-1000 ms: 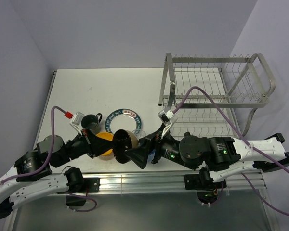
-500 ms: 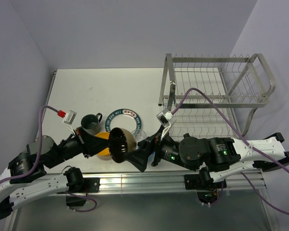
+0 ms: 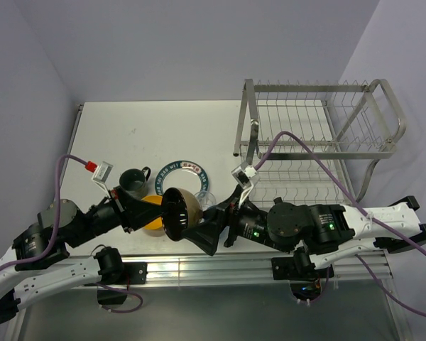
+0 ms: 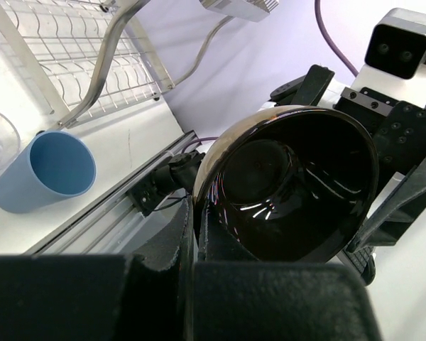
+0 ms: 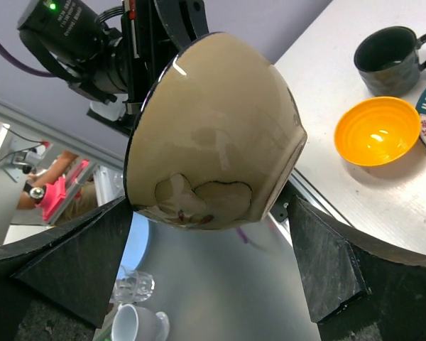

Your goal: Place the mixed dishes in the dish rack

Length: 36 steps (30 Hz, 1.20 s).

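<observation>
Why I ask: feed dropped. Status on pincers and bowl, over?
Left pincer shut on beige bowl rim, bowl aloft. Right pincer open, jaws flanking its base. Dish rack shows no dishes.

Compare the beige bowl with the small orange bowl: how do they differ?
The beige bowl is aloft, its rim pinched by the left gripper; the orange bowl sits on the table. The beige bowl is tipped sideways, dark inside; the orange bowl is upright, orange inside. Both are empty.
</observation>
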Available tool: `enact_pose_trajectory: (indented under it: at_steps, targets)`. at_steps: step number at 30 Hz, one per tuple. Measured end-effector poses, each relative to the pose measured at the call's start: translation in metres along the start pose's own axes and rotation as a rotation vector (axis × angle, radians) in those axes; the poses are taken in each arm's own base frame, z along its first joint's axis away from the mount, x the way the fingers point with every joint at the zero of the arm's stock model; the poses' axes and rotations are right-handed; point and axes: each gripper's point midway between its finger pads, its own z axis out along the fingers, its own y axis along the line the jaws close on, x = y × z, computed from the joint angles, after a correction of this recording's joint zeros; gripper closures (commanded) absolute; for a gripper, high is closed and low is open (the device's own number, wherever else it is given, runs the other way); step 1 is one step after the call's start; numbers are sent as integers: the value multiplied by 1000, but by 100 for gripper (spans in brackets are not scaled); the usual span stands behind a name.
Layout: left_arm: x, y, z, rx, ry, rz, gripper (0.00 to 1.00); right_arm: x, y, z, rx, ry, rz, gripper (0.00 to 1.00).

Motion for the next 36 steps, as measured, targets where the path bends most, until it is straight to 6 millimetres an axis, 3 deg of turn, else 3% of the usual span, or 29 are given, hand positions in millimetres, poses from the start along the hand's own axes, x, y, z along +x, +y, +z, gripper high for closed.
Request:
enact_pose_trajectory:
  at_steps: [10, 18, 23, 28, 36]
  targets:
    - [-1, -3, 0, 14, -5, -1, 100, -6, 5, -9, -63, -31, 43, 12]
    - [0, -2, 1, 11, -3, -1, 100, -9, 7, -11, -78, -43, 55, 6]
    - [1, 0, 4, 5, 1, -1, 100, -1, 8, -1, -59, -25, 38, 5]
    - [2, 1, 6, 2, 5, 0, 100, 4, 4, 3, -40, -16, 24, 10]
    - [0, -3, 6, 18, -5, -2, 100, -5, 6, -4, -57, -40, 42, 14]
